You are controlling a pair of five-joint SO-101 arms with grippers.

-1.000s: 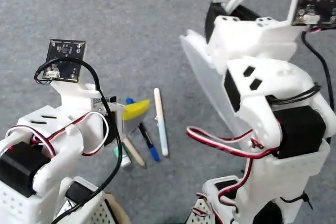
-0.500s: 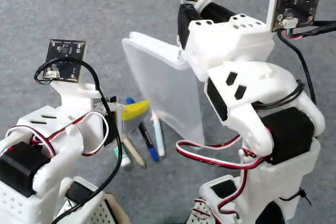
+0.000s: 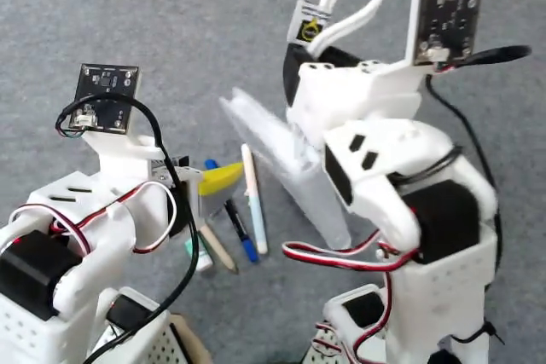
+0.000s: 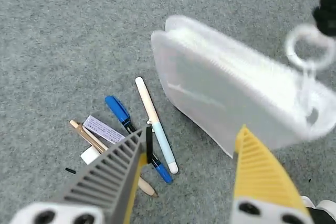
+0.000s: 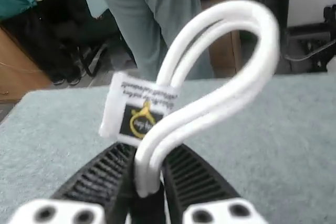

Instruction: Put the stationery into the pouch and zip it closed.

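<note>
Pouch hangs tilted just beside the white pen, over the grey bench. Right pincer is clamped on the pouch's white loop strap. Blue pen, pencil and eraser lie beside the white pen, opposite the pouch. Left pincer gapes empty above the white pen.

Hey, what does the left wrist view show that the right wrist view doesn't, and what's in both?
Left wrist view: the translucent white zip pouch, tilted, with its ring pull; beside it lie a white-and-pale-blue pen, a blue-capped marker, a wooden pencil and a white eraser; the left gripper is open above them. Right wrist view: the white strap loop with its label tag, clamped in the right gripper. Both: the grey felt table.
</note>
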